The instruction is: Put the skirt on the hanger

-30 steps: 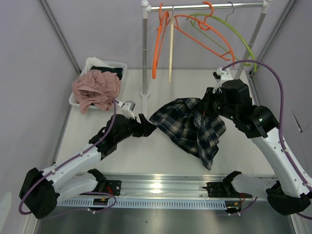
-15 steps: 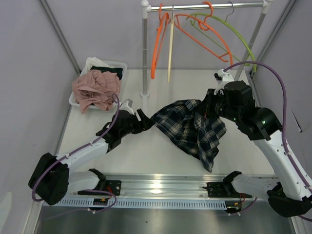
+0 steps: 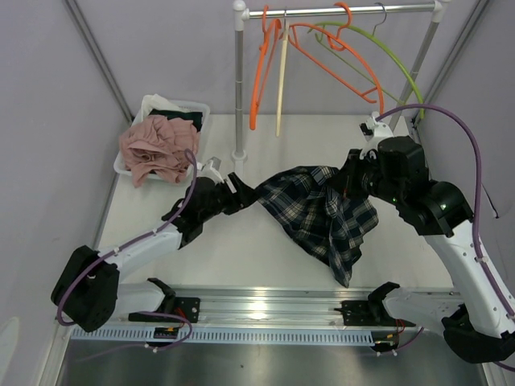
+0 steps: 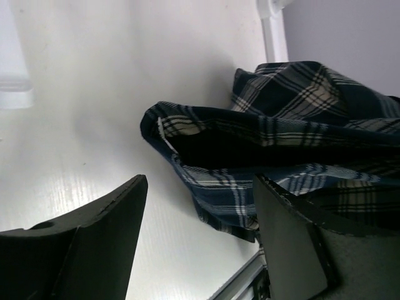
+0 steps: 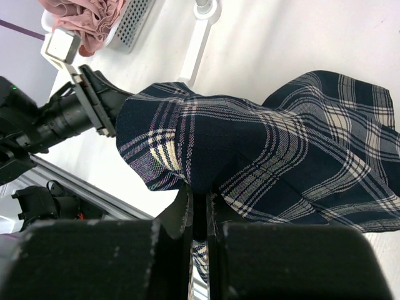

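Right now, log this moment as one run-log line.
right gripper: shut on plaid skirt | left gripper: open, at skirt's edge | orange hanger: on rail, bare | step: skirt not yet hung

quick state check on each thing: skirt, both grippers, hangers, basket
skirt, bunched, not yet hung, pinched at one edge
right gripper, shut on skirt
left gripper, open at the skirt's edge, not gripping
hangers, on the rail, all bare
basket, heaped with pink cloth

Arms [image 3: 133, 249] white-shelled with black joints; purple cables [image 3: 420, 105] trailing; left hand [image 3: 244, 195] and right hand [image 3: 344, 178] matte black.
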Robot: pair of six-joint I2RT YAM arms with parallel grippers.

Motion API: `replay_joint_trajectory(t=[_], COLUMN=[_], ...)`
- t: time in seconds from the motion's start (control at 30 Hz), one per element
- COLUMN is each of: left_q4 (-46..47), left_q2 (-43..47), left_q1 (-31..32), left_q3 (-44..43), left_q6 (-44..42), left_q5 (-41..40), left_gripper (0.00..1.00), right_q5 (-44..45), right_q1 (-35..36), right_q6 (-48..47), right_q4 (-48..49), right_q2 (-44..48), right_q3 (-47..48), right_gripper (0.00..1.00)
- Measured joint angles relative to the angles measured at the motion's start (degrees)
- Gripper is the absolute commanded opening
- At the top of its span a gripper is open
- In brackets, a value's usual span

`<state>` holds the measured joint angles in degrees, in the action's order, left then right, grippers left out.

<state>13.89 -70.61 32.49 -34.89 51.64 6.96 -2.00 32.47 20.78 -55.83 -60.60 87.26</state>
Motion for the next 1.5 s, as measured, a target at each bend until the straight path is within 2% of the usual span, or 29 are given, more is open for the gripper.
replay_joint_trajectory(t=[0.3,0.53,0.93,1.23,1.5], left_q4=[1.46,2.99,7.82,12.68,15.13], left_q2=[4.13,-0.09,-6.71,-6.82,-6.25], left_q1=[-0.26,-0.87,-1.40,-1.81,-4.85], left_q3=[0.35,0.55,1.11,2.34,3.50], left_q6=[1.18,3.96,7.45,9.53,12.31], left_q5=[-0.76,-0.79,1.01,1.70,2.08], left_gripper=[0.80,0.82,0.79,0.86,0.87], right_q5=[-0.50,-1.05,-1.51,-1.51,-1.55], right_q1=[-0.85,-0.85,-0.85,-0.96,-0.96], right_q6=[-0.09,-0.09,-0.09,-0.11,-0.11], right_q4=[-0.24,-0.48,-1.51,-2.25,-2.27], right_q2=[0.33,0.33,0.83,1.05,1.05], right_q3=[0.00,0.00,0.00,0.00,0.00], right_gripper=[0.02,0.02,0.01,0.01,0.01])
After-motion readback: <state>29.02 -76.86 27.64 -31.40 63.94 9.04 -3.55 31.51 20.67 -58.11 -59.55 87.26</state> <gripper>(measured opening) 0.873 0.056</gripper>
